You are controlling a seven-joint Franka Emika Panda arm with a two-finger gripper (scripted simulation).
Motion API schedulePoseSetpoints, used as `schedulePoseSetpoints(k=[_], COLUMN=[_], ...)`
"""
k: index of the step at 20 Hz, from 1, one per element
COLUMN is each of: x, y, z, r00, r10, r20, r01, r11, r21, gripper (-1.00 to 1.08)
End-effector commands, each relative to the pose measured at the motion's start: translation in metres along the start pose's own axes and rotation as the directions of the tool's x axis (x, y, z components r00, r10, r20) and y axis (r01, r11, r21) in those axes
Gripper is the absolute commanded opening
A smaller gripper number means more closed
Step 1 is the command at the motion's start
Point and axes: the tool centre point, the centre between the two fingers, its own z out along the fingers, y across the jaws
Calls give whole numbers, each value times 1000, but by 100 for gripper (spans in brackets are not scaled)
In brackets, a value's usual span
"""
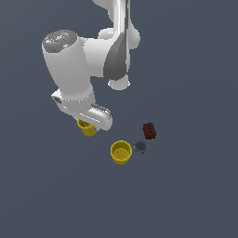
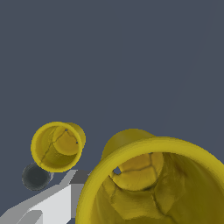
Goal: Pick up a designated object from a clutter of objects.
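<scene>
Lifted off the surface, the small tapered plain yellow cup (image 1: 88, 128) sits between the gripper's fingers.

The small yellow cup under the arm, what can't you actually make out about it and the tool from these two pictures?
- Exterior view: the arm's hand covers part of the small yellow cup; the tool itself is hidden, so open or shut is unclear.
- Wrist view: that cup is cut off by the frame edge; only part of one finger shows.
- Wrist view: the red-brown block is out of frame.
</scene>
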Motion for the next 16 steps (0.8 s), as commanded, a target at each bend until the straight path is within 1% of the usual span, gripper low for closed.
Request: schedulePoseSetpoints(k=[1,10,16], x=[-1,-1,1], y=[-15,-70,-97], z=[-28,-118,-162], r00=[1000,1000,1000], r10=[1,0,-1], r20=[-1,0,0], r01=[-1,0,1], r11=[1000,1000,1000], r21=[-1,0,1], gripper=[-100,-100,-100])
